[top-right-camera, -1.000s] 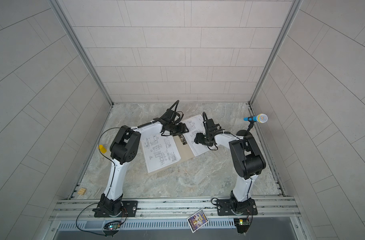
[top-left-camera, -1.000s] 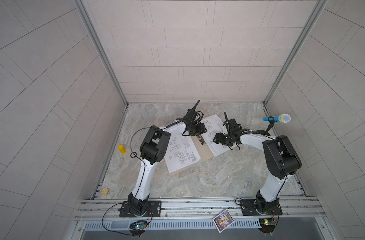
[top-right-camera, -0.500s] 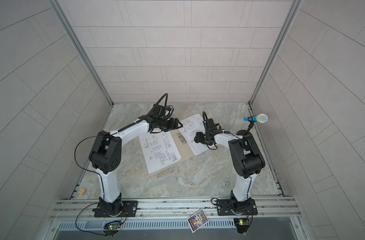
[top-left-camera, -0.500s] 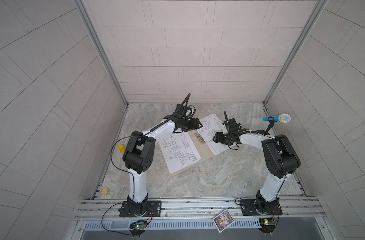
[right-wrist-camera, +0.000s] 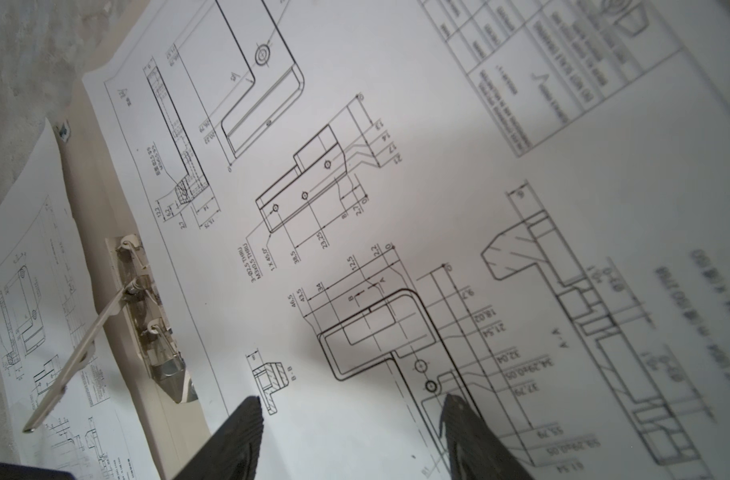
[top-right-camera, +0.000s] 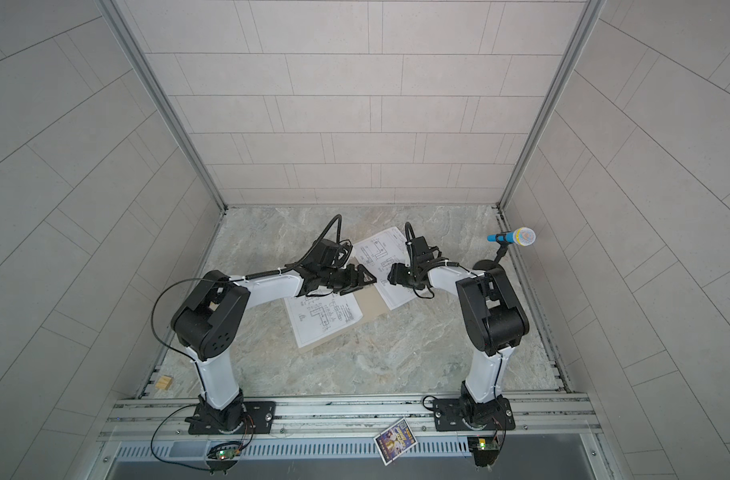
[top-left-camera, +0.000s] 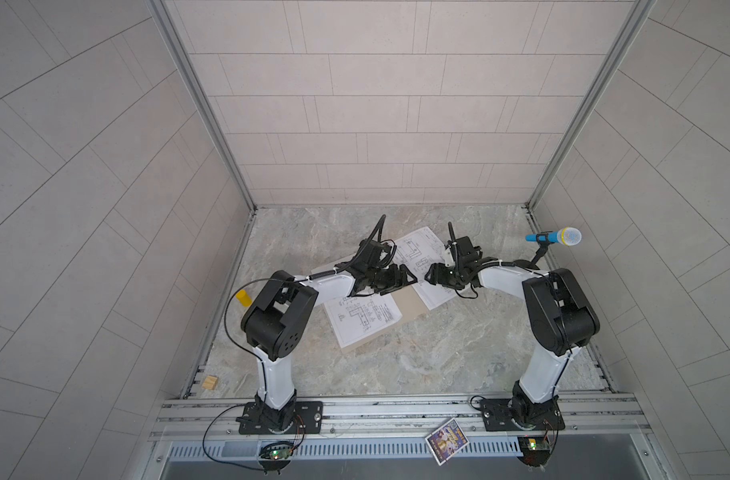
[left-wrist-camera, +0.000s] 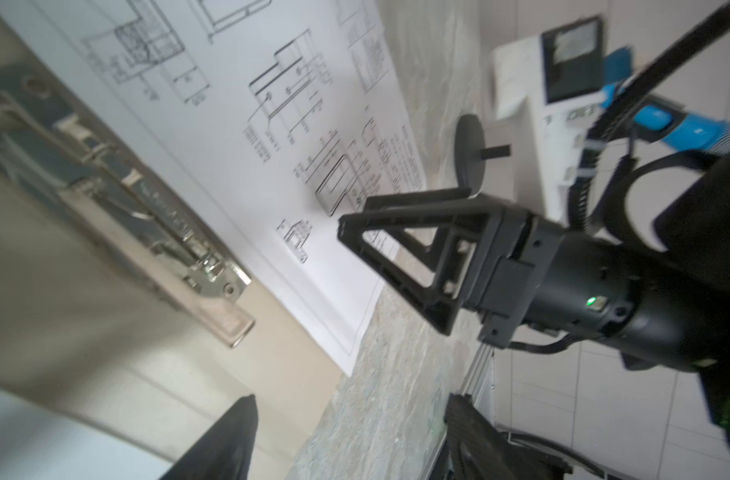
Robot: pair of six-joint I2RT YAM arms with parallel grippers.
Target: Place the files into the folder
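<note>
Seeing folder [top-left-camera: 409, 309] open flat on table [top-left-camera: 438, 353], left sheet [top-left-camera: 361, 318] already on it. Right sheet [top-left-camera: 436, 293] half on right flap, long axis near-far, directly below right fingers [right-wrist-camera: 238, 432]: spread, empty. Left fingers [left-wrist-camera: 230, 440] spread, empty, near spine clip [right-wrist-camera: 147, 316]. Right arm nearer.

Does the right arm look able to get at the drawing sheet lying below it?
Probably yes. The right gripper hangs open just over the sheet, whose top is bare there. The left gripper is close by but apart from it. Pinching flat paper may be fiddly, though.
</note>
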